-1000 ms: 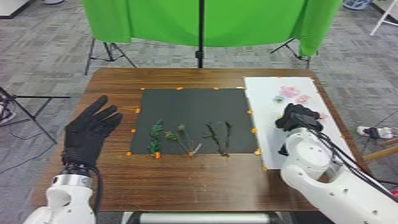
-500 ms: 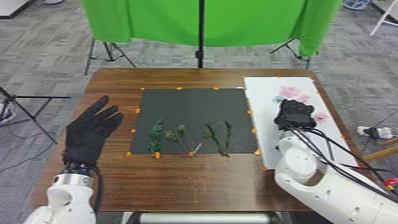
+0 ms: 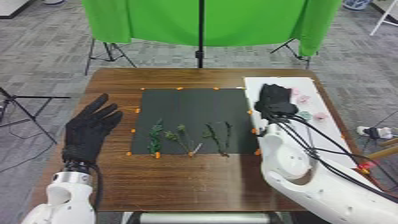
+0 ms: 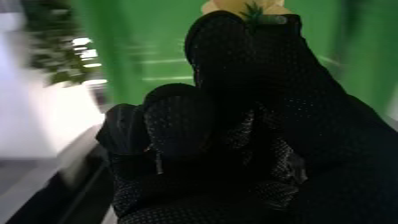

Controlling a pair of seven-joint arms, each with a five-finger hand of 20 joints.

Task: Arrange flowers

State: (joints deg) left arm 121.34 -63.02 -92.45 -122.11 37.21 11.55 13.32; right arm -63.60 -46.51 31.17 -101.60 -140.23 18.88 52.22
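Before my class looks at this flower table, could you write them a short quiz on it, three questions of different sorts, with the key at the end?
1. True or false: the green sprigs lie mainly on the dark sheet.
2. Multiple choice: what does the right robot hand pinch?
A) a pair of scissors
B) a pale yellow flower
C) a glass vase
3. Fill in the colour: the loose flowers on the white sheet are mostly ____.

Key: 1 true; 2 B; 3 pink.
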